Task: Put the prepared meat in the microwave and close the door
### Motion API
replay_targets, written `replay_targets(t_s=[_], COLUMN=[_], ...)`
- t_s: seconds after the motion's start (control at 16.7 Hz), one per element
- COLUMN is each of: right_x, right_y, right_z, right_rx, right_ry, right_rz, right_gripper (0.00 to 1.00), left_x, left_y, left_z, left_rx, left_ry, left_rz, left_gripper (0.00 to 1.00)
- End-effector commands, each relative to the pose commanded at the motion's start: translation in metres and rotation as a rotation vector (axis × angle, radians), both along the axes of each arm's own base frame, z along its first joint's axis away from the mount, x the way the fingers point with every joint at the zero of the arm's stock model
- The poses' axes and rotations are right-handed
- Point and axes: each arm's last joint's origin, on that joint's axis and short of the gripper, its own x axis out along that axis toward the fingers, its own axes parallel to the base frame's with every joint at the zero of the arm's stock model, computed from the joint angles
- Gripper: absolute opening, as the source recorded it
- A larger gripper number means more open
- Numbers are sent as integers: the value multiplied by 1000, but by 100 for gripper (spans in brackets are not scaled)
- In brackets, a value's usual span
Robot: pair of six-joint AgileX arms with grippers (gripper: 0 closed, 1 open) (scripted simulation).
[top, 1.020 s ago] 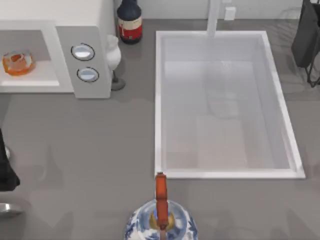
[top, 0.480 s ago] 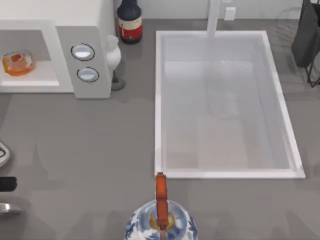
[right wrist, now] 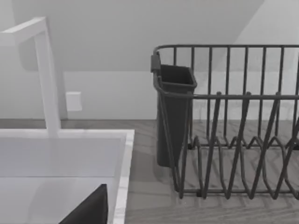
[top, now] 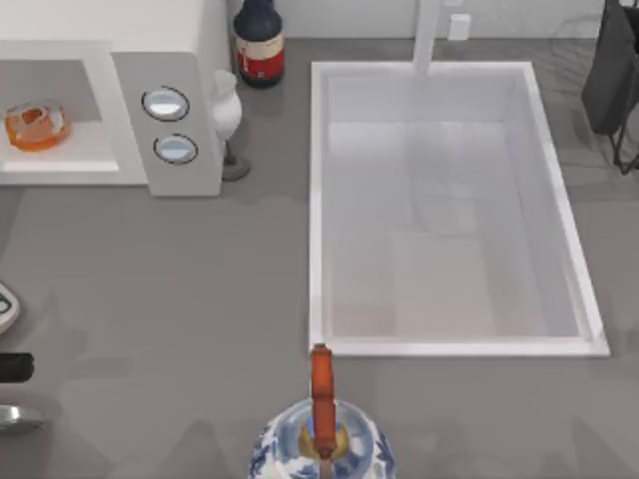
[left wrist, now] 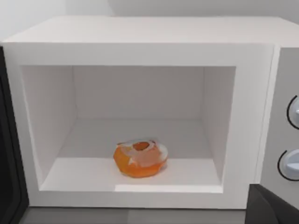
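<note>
From above, I see the microwave (top: pixel 110 100) at the far left of the tabletop (top: pixel 180 289), its cavity open toward me and its grey control panel (top: pixel 170 125) with two round dials on the right side. The prepared meat (top: pixel 35 125) sits on the cavity floor, toward the left of what I can see of it. Just right of the microwave stands a small white vase (top: pixel 228 110), and beyond that a dark bottle with a red label (top: pixel 259 42). A large white sink (top: pixel 449 210) fills the right half of the tabletop, with a white faucet (top: pixel 427 35) at its far edge. A blue-white kettle with an orange handle (top: pixel 319 424) stands at the near edge, just in front of the sink's near left corner. A dark dish rack (top: pixel 614 80) shows at the far right.

Through my left wrist camera I look straight into the microwave (left wrist: pixel 140 51). The prepared meat (left wrist: pixel 140 157) rests on the floor of the cavity, near its front and roughly centred, clear of the side walls. The dark inner face of the open door (left wrist: pixel 9 168) stands at the cavity's edge. I cannot tell how my left hand's fingers stand.

My right wrist camera shows the dish rack (right wrist: pixel 233 126) with its dark cutlery cup (right wrist: pixel 174 116), the sink's rim (right wrist: pixel 122 177) and the faucet (right wrist: pixel 46 79). I cannot tell the right hand's state either.
</note>
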Motion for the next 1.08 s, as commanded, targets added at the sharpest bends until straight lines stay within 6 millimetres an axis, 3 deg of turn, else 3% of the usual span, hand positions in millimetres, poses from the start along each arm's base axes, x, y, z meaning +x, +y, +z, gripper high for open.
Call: replay_targets(t_s=[1.08], right_x=[0], right_y=[0], right_z=[0], right_rx=[0], right_ry=[0], right_rz=[0], right_gripper=[100], left_x=[7], left_y=[20], left_z=[18], left_rx=[0], left_ry=[0], left_rz=[0], left_gripper=[0])
